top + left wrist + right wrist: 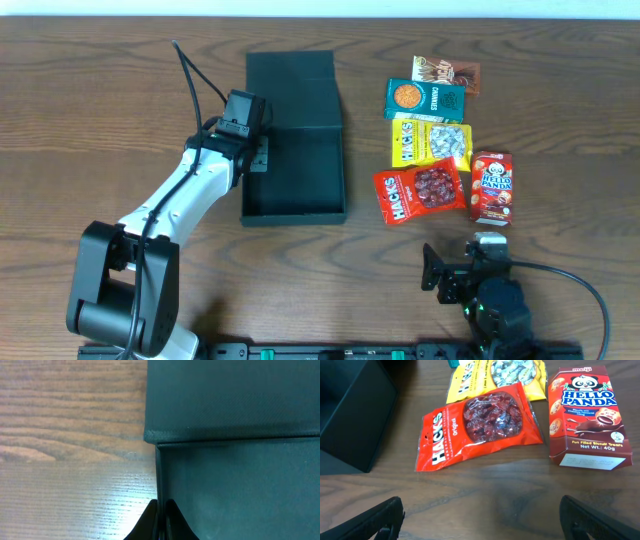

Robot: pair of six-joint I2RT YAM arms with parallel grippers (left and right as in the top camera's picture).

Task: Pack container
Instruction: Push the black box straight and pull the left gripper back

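Left gripper (160,512): jaws pinched tight on the left wall of the matte dark green-black rectangular cardboard container (295,175), mid-table, flap lid open. Right gripper (485,522): jaws spread wide, holding nothing, near red plastic Hacks candy bag (470,430).

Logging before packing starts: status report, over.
Left jaws shut on container wall. Right jaws open, empty. Container empty, lid open. Snacks lie beside it, nothing blocking.
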